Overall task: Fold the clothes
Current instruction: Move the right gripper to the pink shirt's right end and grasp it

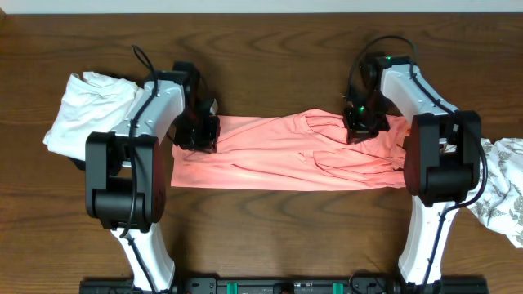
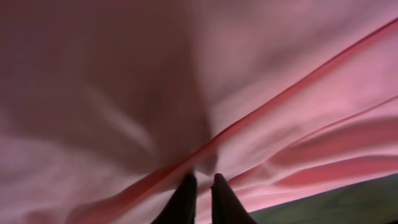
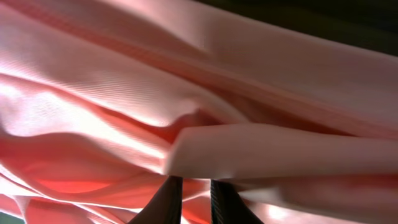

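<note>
The salmon-pink clothes point(image 1: 286, 159) lie spread in a wide band across the middle of the table, with folds bunched near the right end. My left gripper point(image 1: 200, 131) is at the garment's upper left corner, its dark fingertips point(image 2: 200, 180) slightly open over the fabric. My right gripper point(image 1: 359, 122) is at the upper right part of the garment, its fingers point(image 3: 194, 183) slightly open at a raised fold of the pink fabric point(image 3: 186, 81). The lettering print is not visible.
A plain white garment point(image 1: 86, 110) lies crumpled at the left, beside the left arm. A white cloth with grey leaf print point(image 1: 502, 192) lies at the right edge. The table point(image 1: 270, 65) is dark wood.
</note>
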Robot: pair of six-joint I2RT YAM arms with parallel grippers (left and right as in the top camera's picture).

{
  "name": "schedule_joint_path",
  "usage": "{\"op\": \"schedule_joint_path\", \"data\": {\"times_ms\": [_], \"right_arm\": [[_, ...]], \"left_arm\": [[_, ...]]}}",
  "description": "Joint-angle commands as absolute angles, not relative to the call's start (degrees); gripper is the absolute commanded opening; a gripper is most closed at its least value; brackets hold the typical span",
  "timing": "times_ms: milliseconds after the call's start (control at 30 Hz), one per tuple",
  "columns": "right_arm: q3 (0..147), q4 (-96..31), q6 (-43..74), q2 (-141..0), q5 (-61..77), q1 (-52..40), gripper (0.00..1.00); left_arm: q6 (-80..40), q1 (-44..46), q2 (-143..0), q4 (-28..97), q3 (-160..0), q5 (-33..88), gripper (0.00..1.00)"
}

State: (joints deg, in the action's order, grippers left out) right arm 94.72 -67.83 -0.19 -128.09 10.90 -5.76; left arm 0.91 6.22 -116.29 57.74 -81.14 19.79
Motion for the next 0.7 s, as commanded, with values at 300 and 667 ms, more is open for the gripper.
{"op": "schedule_joint_path", "data": {"times_ms": [300,667], "right_arm": [[96.49,-69.19,0.80,-126.93,8.03,-2.74,0.17],[101.10,-75.02,3.70,-113.93,10.66,4.60,0.22]], "left_arm": [[1.67,6.28,-116.62,54.89,-76.29,20.05,0.22],[0.01,4.43,-116.62,53.67,-76.29,19.84,0.20]]}}
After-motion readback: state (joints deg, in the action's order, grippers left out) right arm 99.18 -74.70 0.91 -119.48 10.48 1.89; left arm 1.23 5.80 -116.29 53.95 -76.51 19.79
